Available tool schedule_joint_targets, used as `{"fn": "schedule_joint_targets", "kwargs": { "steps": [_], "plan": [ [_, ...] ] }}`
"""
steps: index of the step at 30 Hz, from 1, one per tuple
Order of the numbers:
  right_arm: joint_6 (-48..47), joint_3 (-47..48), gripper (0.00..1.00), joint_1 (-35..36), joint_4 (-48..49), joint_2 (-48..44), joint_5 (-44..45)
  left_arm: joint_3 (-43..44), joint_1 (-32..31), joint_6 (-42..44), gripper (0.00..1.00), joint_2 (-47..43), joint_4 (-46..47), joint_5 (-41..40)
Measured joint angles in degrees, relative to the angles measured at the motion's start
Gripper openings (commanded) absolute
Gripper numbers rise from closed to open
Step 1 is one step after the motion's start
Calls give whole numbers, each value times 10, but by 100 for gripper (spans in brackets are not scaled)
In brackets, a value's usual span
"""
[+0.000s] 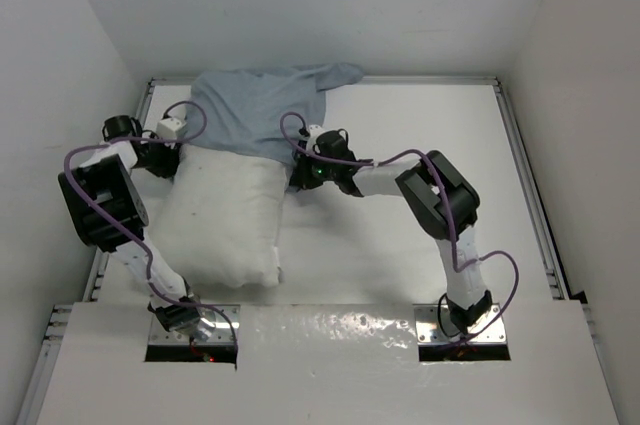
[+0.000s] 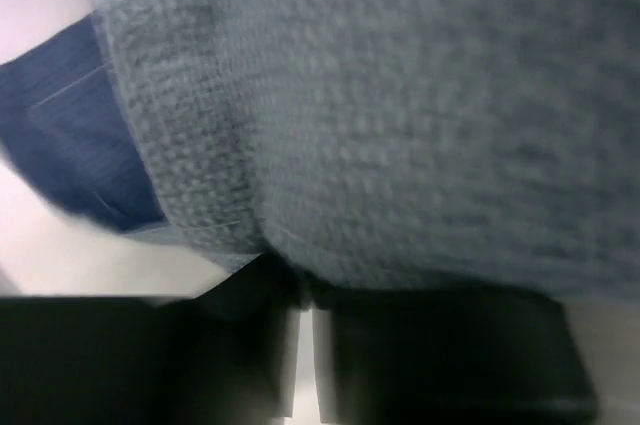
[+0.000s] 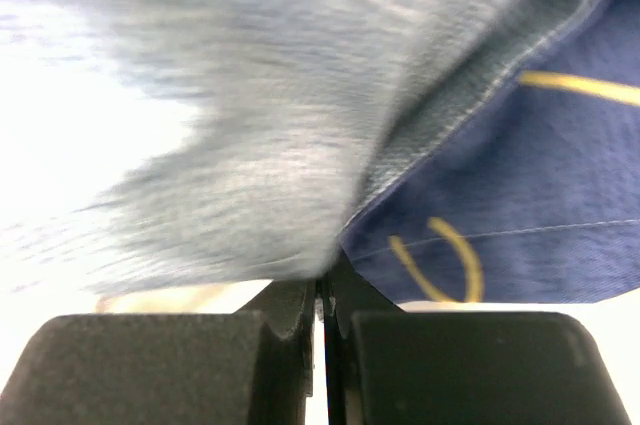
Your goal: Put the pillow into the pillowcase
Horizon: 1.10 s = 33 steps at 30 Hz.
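Observation:
The white pillow [image 1: 225, 220] lies on the table's left half, its far end under the pillowcase [image 1: 265, 105], which shows its grey-blue inside and spreads to the far edge. My left gripper [image 1: 178, 158] is at the pillowcase's left near edge and is shut on the cloth. The left wrist view is filled with grey-blue cloth [image 2: 400, 115], with navy outside at the left. My right gripper [image 1: 297, 177] is at the pillowcase's right near edge, shut on its hem. The right wrist view shows grey-blue cloth [image 3: 250, 145] and navy cloth with yellow lines to the right.
The white table [image 1: 420, 145] has raised rails along its left, far and right sides. White walls close in on three sides. A white shelf [image 1: 330, 345] covers the near edge, with the arm bases set in two cut-outs.

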Motion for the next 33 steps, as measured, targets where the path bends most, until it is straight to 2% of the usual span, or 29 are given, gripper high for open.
{"fn": "schedule_joint_targets", "kwargs": {
  "steps": [4,12,17,20,24,25,28,29,31,33],
  "plan": [
    [-14,-34,0,2,10,-57,-31,-4,0,40,0,0,-36,24],
    [-27,-77,0,11,4,-159,-98,3,20,167,0,-91,-247,85],
    [5,-77,0,4,12,-190,-125,103,26,224,0,-107,-400,122],
    [20,-73,0,-16,17,-196,-127,120,27,224,0,-127,-414,143],
    [-42,-61,1,-35,-43,-190,-84,65,28,187,0,-145,-376,151],
    [-59,-59,19,-37,-60,-185,-76,44,28,178,0,-144,-365,148],
    [-116,-56,42,-37,-114,-162,-49,-7,28,152,0,-125,-338,137],
    [-136,-57,62,-37,-133,-155,-42,-18,28,145,0,-115,-332,134],
    [-169,-61,74,-37,-163,-147,-23,-29,28,133,0,-96,-320,124],
    [-198,-66,80,-37,-183,-147,-3,-30,28,122,0,-83,-311,115]
  ]
}}
